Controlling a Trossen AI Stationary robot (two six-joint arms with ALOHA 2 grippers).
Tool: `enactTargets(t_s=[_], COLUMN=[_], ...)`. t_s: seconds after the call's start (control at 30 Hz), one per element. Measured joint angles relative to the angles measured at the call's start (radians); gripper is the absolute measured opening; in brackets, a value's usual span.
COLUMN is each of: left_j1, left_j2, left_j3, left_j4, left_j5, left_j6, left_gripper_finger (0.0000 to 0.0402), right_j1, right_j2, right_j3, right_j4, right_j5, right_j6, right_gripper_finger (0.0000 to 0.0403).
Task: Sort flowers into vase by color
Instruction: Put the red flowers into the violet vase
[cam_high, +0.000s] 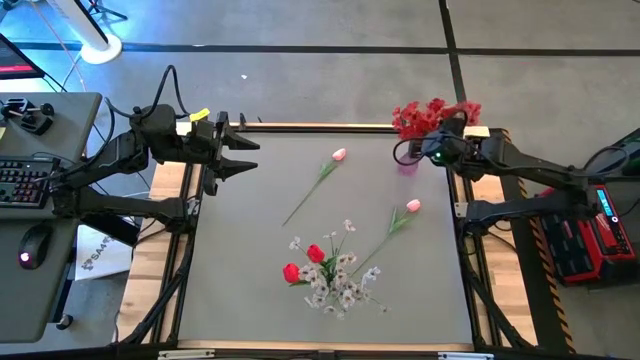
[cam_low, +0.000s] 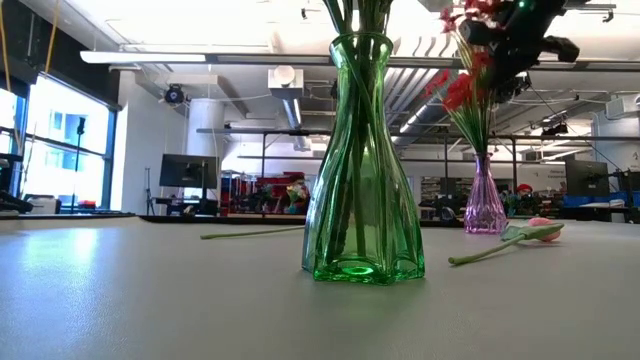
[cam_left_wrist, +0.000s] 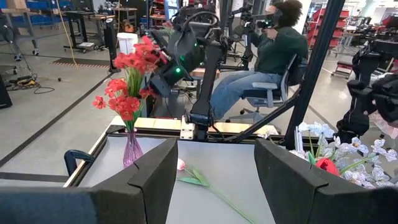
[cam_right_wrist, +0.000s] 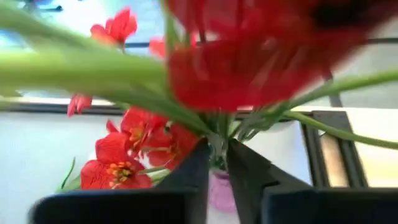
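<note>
Red flowers (cam_high: 430, 115) stand by their stems in a small purple vase (cam_high: 408, 165) at the table's far right corner. My right gripper (cam_right_wrist: 217, 149) hangs among them just above the vase's mouth (cam_right_wrist: 217, 190), with its fingers almost together. A green vase (cam_low: 360, 170) in the table's near middle holds white blossom sprays and red tulips (cam_high: 325, 270). Two pink tulips (cam_high: 339, 154) (cam_high: 412, 206) lie flat on the table. My left gripper (cam_high: 240, 155) waits open, held level above the far left edge. My right gripper comes slanting down from the table's right side, and its fingertips (cam_right_wrist: 202, 155) sit where the red flowers' green stems (cam_right_wrist: 219, 134) bunch together above the vase. Blurred blossoms cover the spot, so I cannot tell whether the fingers touch a stem.
A person (cam_left_wrist: 267, 56) sits on a chair beyond the table's right side. A desk with a keyboard (cam_high: 20, 180) and mouse (cam_high: 35, 245) stands left of the table. A red and black case (cam_high: 600, 230) lies to the right. Bare grey mat (cam_high: 250, 260) spreads at the near left.
</note>
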Motion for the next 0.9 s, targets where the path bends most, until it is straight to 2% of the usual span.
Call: enactTargets(t_s=[0.1, 0.53, 0.73, 0.9], left_j1=[0.0, 0.0, 0.0, 0.0], left_j2=[0.0, 0.0, 0.0, 0.0], left_j3=[0.0, 0.0, 0.0, 0.0], left_j4=[0.0, 0.0, 0.0, 0.0], left_j5=[0.0, 0.0, 0.0, 0.0], left_j6=[0.0, 0.0, 0.0, 0.0], left_gripper_finger=[0.02, 0.02, 0.02, 0.02], right_j1=[0.0, 0.0, 0.001, 0.0], right_j2=[0.0, -0.002, -0.048, -0.122], right_j3=[-0.038, -0.139, -0.139, -0.139], right_j4=[0.046, 0.081, 0.059, 0.028], right_j5=[-0.047, -0.075, -0.263, -0.377], right_j6=[-0.014, 0.0, 0.08, 0.056], right_gripper_finger=[0.0007, 0.0002, 0.0005, 0.0035])
